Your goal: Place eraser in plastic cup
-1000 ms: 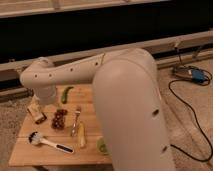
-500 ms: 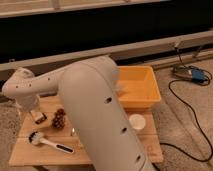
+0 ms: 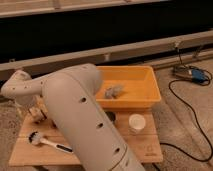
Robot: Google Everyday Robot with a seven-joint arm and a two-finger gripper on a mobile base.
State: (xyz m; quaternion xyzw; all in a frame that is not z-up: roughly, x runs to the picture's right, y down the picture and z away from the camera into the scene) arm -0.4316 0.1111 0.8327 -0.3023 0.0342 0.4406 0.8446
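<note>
My white arm fills the middle of the camera view and reaches left over the wooden table [image 3: 145,150]. My gripper [image 3: 37,114] hangs below the wrist at the table's left end, mostly hidden by the arm. A small tan and whitish shape shows at the gripper. I cannot tell whether it is the eraser or whether it is held. The light-green plastic cup is hidden or out of view.
A yellow bin [image 3: 145,100] stands at the table's back right with a grey object [image 3: 114,91] inside. A white cup [image 3: 136,123] and a dark cup [image 3: 110,116] stand in front of it. A brush [image 3: 46,142] lies front left. A blue device [image 3: 192,75] and cables lie on the floor at the right.
The arm's bulk has swung left, uncovering the yellow bin and white cup and hiding the things in the table's middle. The wrist stays at the table's left end.
</note>
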